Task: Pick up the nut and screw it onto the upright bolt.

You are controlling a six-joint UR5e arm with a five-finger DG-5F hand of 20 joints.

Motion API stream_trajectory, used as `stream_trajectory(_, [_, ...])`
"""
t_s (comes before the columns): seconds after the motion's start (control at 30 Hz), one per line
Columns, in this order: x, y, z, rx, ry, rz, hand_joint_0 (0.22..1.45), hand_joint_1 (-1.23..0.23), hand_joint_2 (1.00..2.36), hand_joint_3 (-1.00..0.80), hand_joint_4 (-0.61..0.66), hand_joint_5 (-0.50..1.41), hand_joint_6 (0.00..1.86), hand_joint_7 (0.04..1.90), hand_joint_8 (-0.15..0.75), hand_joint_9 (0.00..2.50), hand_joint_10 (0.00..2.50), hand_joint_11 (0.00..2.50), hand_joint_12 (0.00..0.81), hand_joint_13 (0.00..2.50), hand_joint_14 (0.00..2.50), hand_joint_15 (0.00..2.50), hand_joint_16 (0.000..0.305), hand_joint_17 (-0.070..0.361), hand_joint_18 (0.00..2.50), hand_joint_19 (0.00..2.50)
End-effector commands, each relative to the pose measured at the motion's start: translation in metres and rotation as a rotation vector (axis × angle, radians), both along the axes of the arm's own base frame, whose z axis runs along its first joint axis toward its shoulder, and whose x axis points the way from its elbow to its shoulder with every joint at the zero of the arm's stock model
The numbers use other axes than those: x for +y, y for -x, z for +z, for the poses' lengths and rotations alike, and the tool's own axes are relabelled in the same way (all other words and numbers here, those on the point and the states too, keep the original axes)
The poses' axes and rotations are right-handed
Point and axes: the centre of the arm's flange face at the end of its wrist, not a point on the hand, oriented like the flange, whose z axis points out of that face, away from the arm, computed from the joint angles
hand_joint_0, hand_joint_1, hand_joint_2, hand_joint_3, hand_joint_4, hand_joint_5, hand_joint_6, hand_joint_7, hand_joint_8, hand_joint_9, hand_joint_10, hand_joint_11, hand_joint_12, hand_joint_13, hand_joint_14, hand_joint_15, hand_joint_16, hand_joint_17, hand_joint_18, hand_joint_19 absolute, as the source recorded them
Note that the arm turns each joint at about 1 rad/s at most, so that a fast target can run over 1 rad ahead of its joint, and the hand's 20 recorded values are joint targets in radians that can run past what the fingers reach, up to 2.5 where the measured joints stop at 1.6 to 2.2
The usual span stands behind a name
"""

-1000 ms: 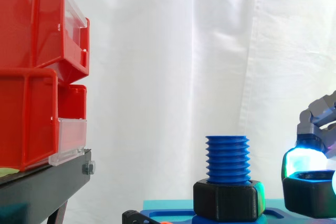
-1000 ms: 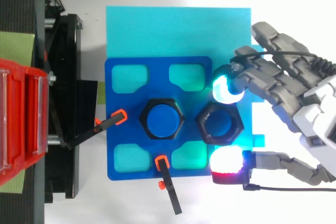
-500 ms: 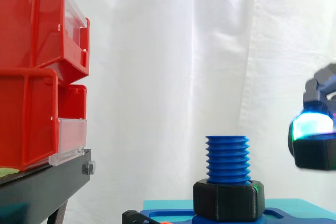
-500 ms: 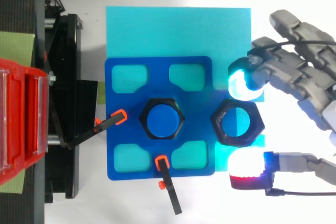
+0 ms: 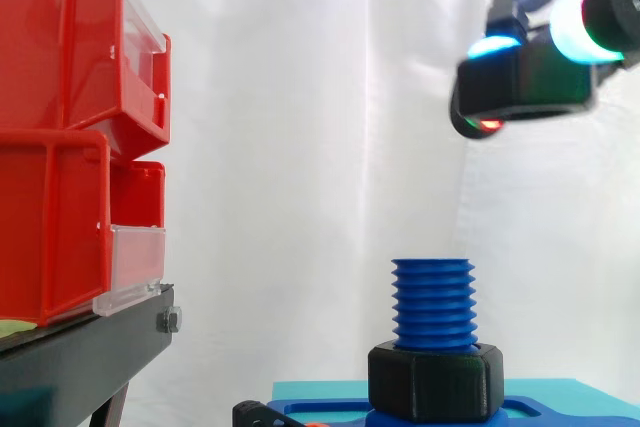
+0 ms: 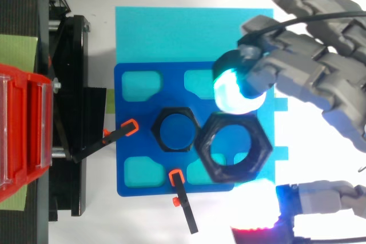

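Note:
A black hex nut (image 5: pixel 525 85) (image 6: pixel 233 147) hangs high in the air, pinched between the glowing pads of my hand (image 6: pixel 309 78) (image 5: pixel 575 7). It is well above the blue threaded bolt (image 5: pixel 433 302) and a little to its right in the side view. The bolt stands upright in a black hex base (image 5: pixel 434 380) (image 6: pixel 174 130) on the blue plate (image 6: pixel 128 158). In the top view the held nut overlaps the right edge of that base. One cyan-white fingertip (image 6: pixel 233 88) sits on the nut's far side and a red-white one (image 6: pixel 257 221) on its near side.
Stacked red bins (image 5: pixel 70 137) on a black stand (image 5: pixel 80 352) stand at the left. A cyan sheet (image 6: pixel 189 32) lies under the blue plate. Two black clamps with orange tips (image 6: pixel 128 127) hold the plate at its left and front edges.
The hand has lifted the nut from the right of the bolt to well above bolt height and carried it left toward the bolt.

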Motion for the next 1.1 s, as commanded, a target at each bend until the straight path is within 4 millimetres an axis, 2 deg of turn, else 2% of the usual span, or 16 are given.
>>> stream_trajectory(0.0, [0.006, -0.017, 0.003, -0.072, 0.033, 0.156, 0.58, -0.67, 1.0, -0.5, 0.31, -0.19, 0.68, 1.08, 0.315, 0.46, 0.0, 0.0, 0.356, 0.48, 0.0, 0.0, 0.044, 0.1, 0.45, 0.0])
stream_trajectory(0.13, [-0.002, -0.031, -0.012, -0.093, 0.042, 0.226, 0.57, -0.67, 1.0, -0.5, 0.31, -0.19, 0.68, 1.08, 0.315, 0.46, 0.0, 0.0, 0.357, 0.48, 0.0, 0.0, 0.044, 0.1, 0.44, 0.0])
stream_trajectory(0.17, [-0.004, -0.035, -0.023, -0.082, 0.048, 0.238, 0.58, -0.67, 1.0, -0.5, 0.31, -0.19, 0.68, 1.08, 0.316, 0.46, 0.0, 0.0, 0.357, 0.48, 0.0, 0.0, 0.044, 0.1, 0.44, 0.0])
stream_trajectory(0.33, [-0.015, -0.045, -0.038, -0.103, 0.029, 0.273, 0.58, -0.67, 1.0, -0.5, 0.31, -0.19, 0.68, 1.09, 0.317, 0.46, 0.0, 0.0, 0.357, 0.48, 0.0, 0.0, 0.045, 0.1, 0.44, 0.0])
stream_trajectory(0.37, [-0.017, -0.049, -0.048, -0.097, 0.023, 0.271, 0.57, -0.67, 1.0, -0.5, 0.31, -0.19, 0.68, 1.09, 0.317, 0.46, 0.0, 0.0, 0.357, 0.48, 0.0, 0.0, 0.045, 0.1, 0.44, 0.0])
stream_trajectory(1.07, [-0.045, -0.046, -0.065, -0.011, 0.017, 0.272, 0.58, -0.66, 1.0, -0.49, 0.31, -0.18, 0.68, 1.1, 0.318, 0.46, 0.0, 0.0, 0.355, 0.47, 0.0, 0.0, 0.044, 0.1, 0.44, 0.01])
